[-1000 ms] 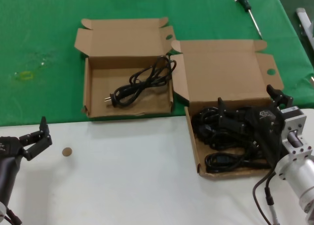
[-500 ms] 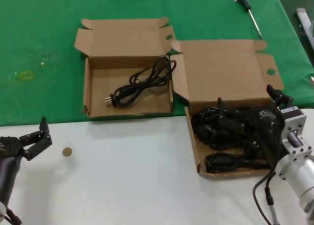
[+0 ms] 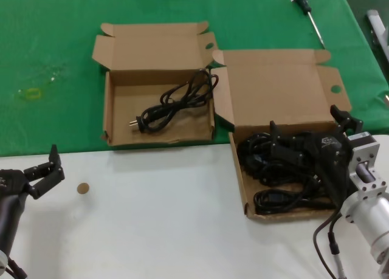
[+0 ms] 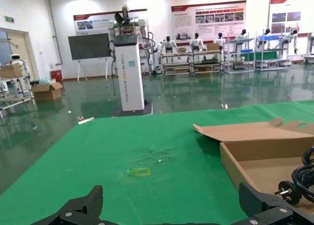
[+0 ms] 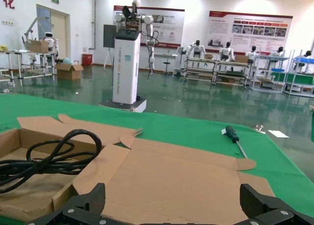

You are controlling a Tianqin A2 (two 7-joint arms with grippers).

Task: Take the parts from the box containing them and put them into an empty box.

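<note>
The shallow box with the parts (image 3: 238,175) sits at the right, lid (image 3: 273,90) folded back. Several black power cords (image 3: 267,166) lie tangled in it. My right gripper (image 3: 308,126) hovers over that pile, open, with nothing between its fingers; its wrist view has the gripper (image 5: 171,200) facing the lid (image 5: 171,176). The deeper box (image 3: 108,109) at the left holds one coiled cord (image 3: 176,99), also visible as a cord (image 5: 49,159) in the right wrist view. My left gripper (image 3: 55,163) waits open over the white table at the near left, away from both boxes.
A screwdriver (image 3: 307,11) lies on the green cloth at the far right. A small brown disc (image 3: 82,188) rests on the white table near my left gripper. A yellow mark (image 3: 30,93) shows on the cloth at the far left.
</note>
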